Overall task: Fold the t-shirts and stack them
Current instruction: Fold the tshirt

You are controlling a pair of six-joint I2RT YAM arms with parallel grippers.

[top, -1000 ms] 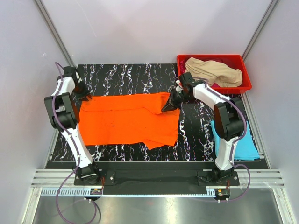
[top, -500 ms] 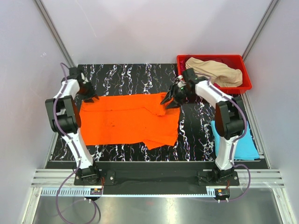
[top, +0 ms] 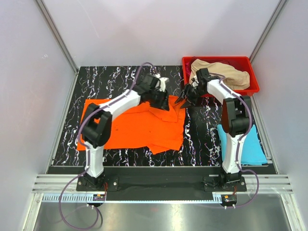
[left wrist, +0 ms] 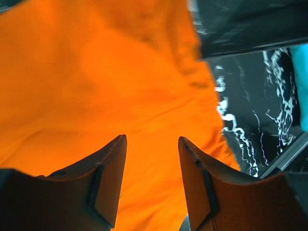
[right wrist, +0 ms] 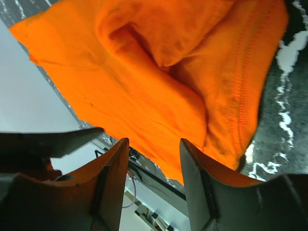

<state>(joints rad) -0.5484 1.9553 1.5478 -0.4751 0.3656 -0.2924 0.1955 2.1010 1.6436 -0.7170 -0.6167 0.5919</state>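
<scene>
Nearest the arm bases, R side: blue shirt (top: pixel 254 150) lies flat at the near-right edge of the table (top: pixel 120 79), partly hidden behind the R arm, well apart from the other shirts.

Mid table: orange shirt (top: pixel 130 126) spread out w/ wrinkles over the left & centre. Its far-right corner is bunched into a rumpled fold.

L arm reaches across over the shirt to that corner, and the left claw (top: pixel 163 102) sits above the bunched cloth. Wrist view: left claw (left wrist: pixel 151 139) has fingers abt half apart, nothing btwn them, orange cloth below, no grip.

Right claw (top: pixel 184 100) is just beside the same corner, on its right side, near the left claw but apart from it. Wrist view: right claw (right wrist: pixel 154 142) also abt half open & empty, w/ the orange fold under it. Can't tell if its tips touch the cloth.

Farthest, back-right: red bin (top: pixel 253 85) w/ beige shirt (top: pixel 224 73) crumpled inside, heaped highest at the bin's back-left.
</scene>
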